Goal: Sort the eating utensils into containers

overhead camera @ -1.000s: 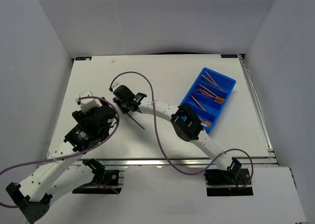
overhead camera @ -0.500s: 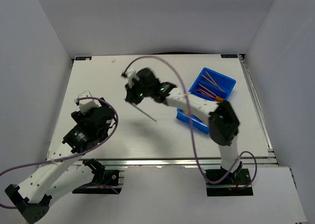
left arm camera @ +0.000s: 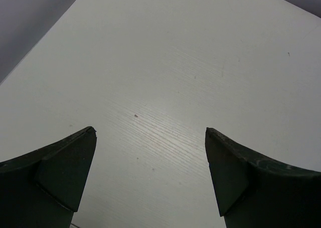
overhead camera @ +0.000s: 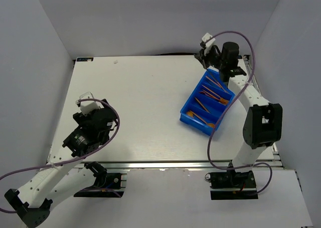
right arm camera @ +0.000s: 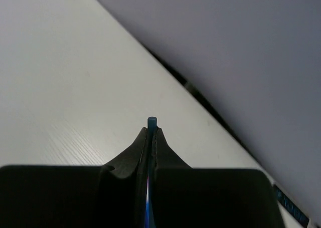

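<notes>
Lying inside the blue tray [overhead camera: 193, 95], across its compartments: orange utensils [overhead camera: 212, 94].

One blue tray [overhead camera: 188, 119] stands on the one table [overhead camera: 150, 97], far right, split into four long compartments. Orange utensils [overhead camera: 210, 94] lie inside it: at least six, too thin and crowded for an exact count. One thin blue stick [right arm camera: 152, 121] shows apart from them, pinched in the right end effector [right arm camera: 152, 131]. With the left end effector [left arm camera: 150, 133], that makes two end effectors.
</notes>
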{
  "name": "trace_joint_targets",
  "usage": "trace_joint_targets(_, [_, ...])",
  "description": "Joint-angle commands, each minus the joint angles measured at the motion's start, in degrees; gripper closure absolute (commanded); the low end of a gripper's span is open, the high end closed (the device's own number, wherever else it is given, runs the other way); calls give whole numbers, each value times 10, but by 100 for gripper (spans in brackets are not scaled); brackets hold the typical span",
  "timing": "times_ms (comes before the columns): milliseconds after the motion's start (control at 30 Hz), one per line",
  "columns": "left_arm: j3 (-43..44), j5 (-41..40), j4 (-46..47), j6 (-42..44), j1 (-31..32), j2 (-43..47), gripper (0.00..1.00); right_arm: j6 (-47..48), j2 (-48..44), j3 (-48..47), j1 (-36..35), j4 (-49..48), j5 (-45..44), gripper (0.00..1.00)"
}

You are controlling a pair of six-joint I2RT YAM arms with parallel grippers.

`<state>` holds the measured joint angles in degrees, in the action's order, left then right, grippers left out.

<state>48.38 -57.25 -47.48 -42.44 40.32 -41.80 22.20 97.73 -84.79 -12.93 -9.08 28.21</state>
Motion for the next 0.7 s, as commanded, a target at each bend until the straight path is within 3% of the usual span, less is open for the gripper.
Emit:
trace_joint_targets(0, [4,10,10,10,0,-13,2,99,30,59,56,-56,27,100])
trace_joint_targets(233, [3,21,20,23,0,-36,2,110,70,126,89,-175,50,100])
trace_joint_targets(500, [5,30,23,27,0,-64,2,171,97,118,113,-125,88,100])
trace_joint_targets(667, [3,36,28,32,0,-64,2,102,84,94,141,-140,145,100])
